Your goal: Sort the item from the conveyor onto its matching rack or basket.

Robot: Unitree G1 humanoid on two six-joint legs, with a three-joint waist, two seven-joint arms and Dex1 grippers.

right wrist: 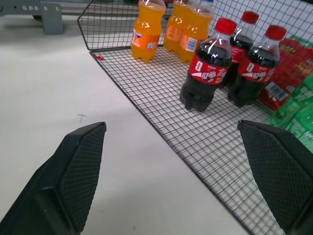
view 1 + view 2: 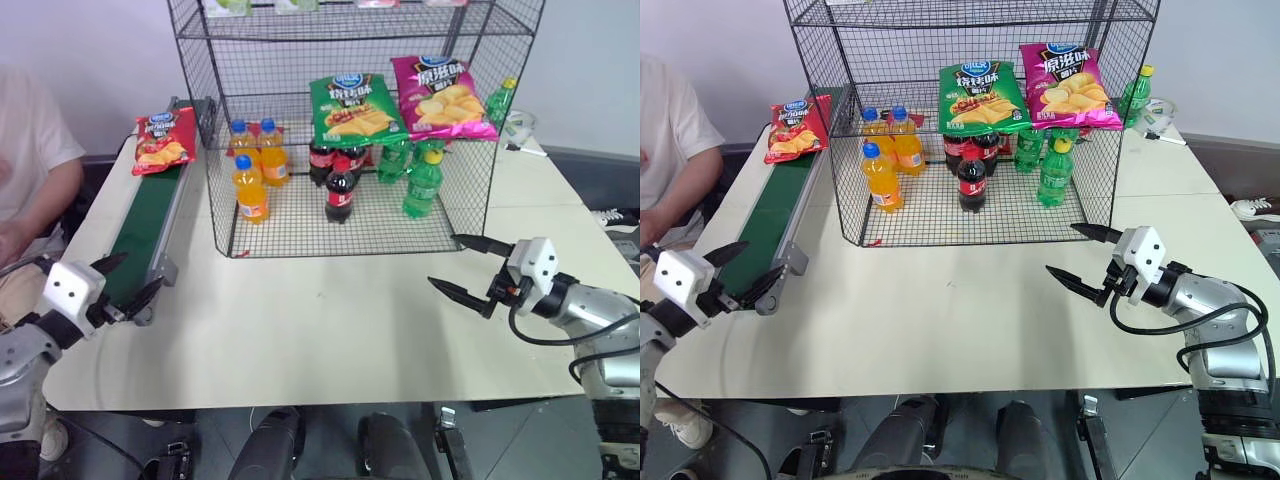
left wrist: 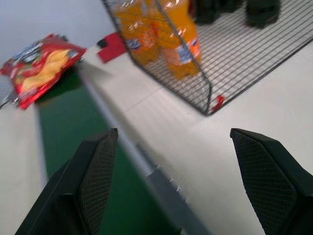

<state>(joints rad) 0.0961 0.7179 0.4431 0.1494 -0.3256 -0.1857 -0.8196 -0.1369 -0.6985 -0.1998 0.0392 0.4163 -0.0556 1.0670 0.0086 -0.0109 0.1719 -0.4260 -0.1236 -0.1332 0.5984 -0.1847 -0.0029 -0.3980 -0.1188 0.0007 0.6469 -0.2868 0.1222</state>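
Nearest the camera, the left gripper point(image 2: 118, 285) is being held with its two black fingers spread wide and nothing between them, at the near end of the conveyor point(image 2: 145, 235), close to the table's point(image 2: 330, 330) near left corner. The right gripper point(image 2: 468, 268) is likewise being held wide open and empty above the table's near right part, in front of the rack point(image 2: 350, 130). The conveyor, a dark green belt in a grey frame, is running along the table's left edge from near to far. The item, a red chip bag point(image 2: 164, 140) with a blue oval logo and yellow chips pictured, is lying flat at the far end of the belt, well apart from both grippers and just beside the rack's left side. Inside the rack, a green chip bag point(image 2: 352, 108) and a magenta chip bag point(image 2: 440, 95) are leaning side by side on a middle tier, above orange soda bottles point(image 2: 255, 165), dark cola bottles point(image 2: 338, 175) and green bottles point(image 2: 420, 175) standing on the bottom mesh. A person's arm point(image 2: 40, 190) is showing past the table's left edge. The red bag is being judged light, puffy, crinkly and slippery, with fragile contents; a gentle pinch across a sealed edge or corner is probably safest, not a squeeze of the middle.
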